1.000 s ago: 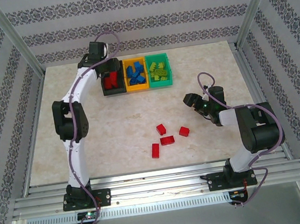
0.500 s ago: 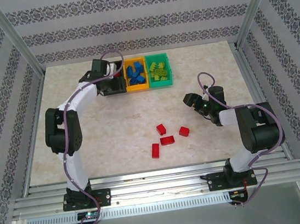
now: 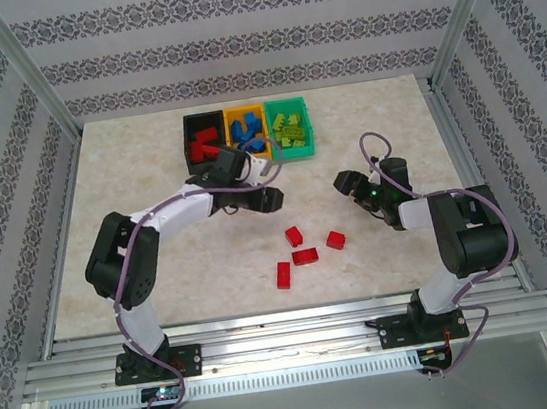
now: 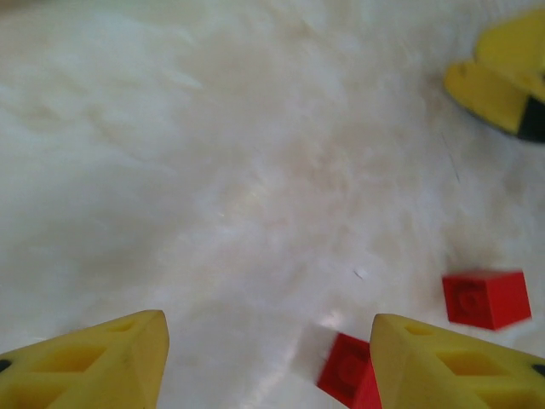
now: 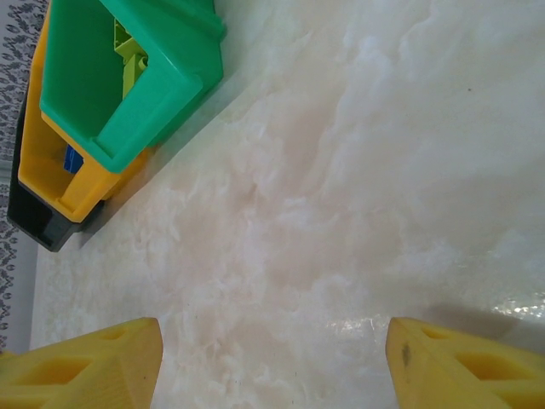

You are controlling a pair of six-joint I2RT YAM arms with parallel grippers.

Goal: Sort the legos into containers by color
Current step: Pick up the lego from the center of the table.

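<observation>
- Red legos (image 3: pixel 306 256), four of them, lie loose near the middle of the table (image 3: pixel 127 163), toward its near edge.
- Black bin (image 3: pixel 187 140), orange-yellow bin (image 3: pixel 244 110) and teal bin (image 3: pixel 293 152) stand touching in a row at the far edge.
- Left gripper (image 3: pixel 271 197) hangs between the bins and the loose legos, fingers apart, empty.
- Right gripper (image 3: pixel 344 183) is toward the right edge, fingers apart, empty.
</observation>
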